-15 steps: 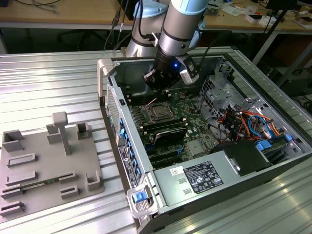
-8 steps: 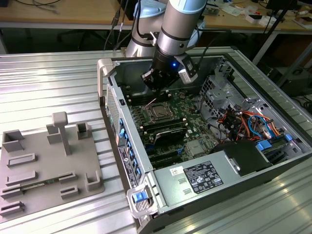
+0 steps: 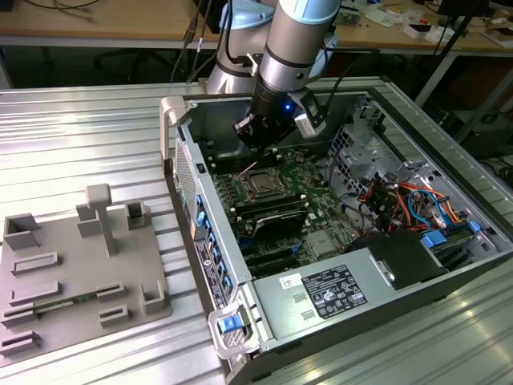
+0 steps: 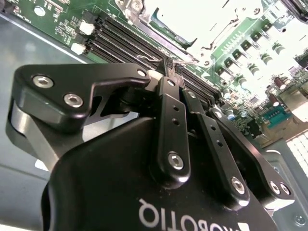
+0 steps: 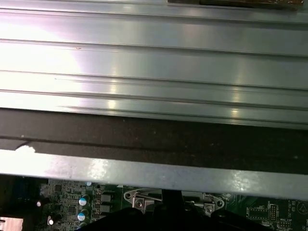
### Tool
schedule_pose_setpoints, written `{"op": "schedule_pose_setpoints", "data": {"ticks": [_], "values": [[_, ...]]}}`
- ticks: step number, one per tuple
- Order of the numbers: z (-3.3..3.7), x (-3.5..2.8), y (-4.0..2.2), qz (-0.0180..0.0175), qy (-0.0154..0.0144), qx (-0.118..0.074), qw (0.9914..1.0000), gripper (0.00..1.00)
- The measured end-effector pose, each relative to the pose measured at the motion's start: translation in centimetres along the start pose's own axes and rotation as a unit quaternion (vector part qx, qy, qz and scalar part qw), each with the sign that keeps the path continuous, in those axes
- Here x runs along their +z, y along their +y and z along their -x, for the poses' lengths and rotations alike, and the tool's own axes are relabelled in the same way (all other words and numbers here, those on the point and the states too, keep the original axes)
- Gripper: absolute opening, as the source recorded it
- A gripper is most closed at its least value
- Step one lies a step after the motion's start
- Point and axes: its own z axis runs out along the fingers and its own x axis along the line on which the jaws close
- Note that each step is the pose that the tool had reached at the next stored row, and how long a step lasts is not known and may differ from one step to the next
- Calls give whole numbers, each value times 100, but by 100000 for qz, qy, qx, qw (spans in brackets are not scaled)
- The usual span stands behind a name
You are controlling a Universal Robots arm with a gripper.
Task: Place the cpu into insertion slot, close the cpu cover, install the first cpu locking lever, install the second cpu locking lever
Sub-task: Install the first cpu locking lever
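Closest to the lens in the second wrist view, the gripper (image 4: pixel 171 67) is seen from behind, its two black fingers (image 4: pixel 169 120) pressed together at the tips, which hold nothing; a thin metal wire, judged to be a cpu locking lever (image 4: pixel 185 61), lies just beyond them. Just beyond the tips, memory slots (image 4: pixel 125 41) run diagonally, and past them, at the top centre of the frame, the insertion slot (image 4: pixel 192 19) is washed out by glare. In the exterior view, the same socket (image 3: pixel 260 184) lies at the centre of the green motherboard (image 3: pixel 313 188) inside the open computer case (image 3: pixel 385 277), directly below the gripper (image 3: pixel 250 132). The cpu cover (image 3: pixel 262 193) appears to lie flat, with the cpu (image 3: pixel 261 186) seated beneath it. A thin pale rod (image 3: pixel 250 168) slants from the socket's far corner up toward the gripper; its long axis runs diagonally toward the upper right of the frame. Such a lever is judged light, springy and slippery; its free end is judged the best place to be gripped. A grey fixture plate (image 3: pixel 80 269) rests at the lower left.
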Motion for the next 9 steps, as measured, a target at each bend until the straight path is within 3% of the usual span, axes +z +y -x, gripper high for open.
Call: {"op": "schedule_pose_setpoints", "data": {"ticks": [6,9], "values": [[101,60,-3,-8,9,-56,100000,11],[109,90,2,-11,7,-59,100000,11]]}}
